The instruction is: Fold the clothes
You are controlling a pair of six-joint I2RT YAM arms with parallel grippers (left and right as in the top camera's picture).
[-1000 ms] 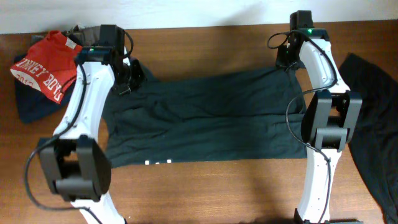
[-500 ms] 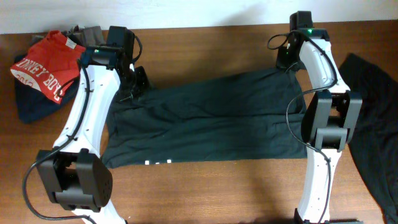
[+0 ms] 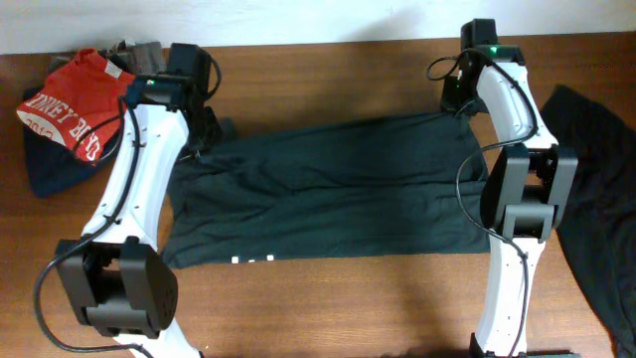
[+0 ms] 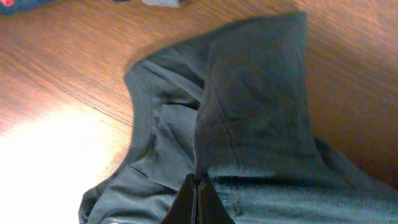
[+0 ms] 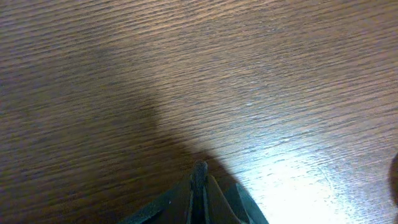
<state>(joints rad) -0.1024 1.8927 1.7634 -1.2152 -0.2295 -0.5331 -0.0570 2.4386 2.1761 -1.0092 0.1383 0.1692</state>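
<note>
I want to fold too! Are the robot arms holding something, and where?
Both pinch the dark T-shirt's far edge: left end effector near the collar, right end effector at the opposite corner.

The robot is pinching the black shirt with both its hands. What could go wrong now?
Three things might go wrong. The left gripper and right gripper each pinch only a thin edge of the black shirt, so a corner could slip out. The fabric by the collar is bunched, so a fold might trap wrinkles. The left arm stands close to the red garment, so a wide swing could nudge it.
</note>
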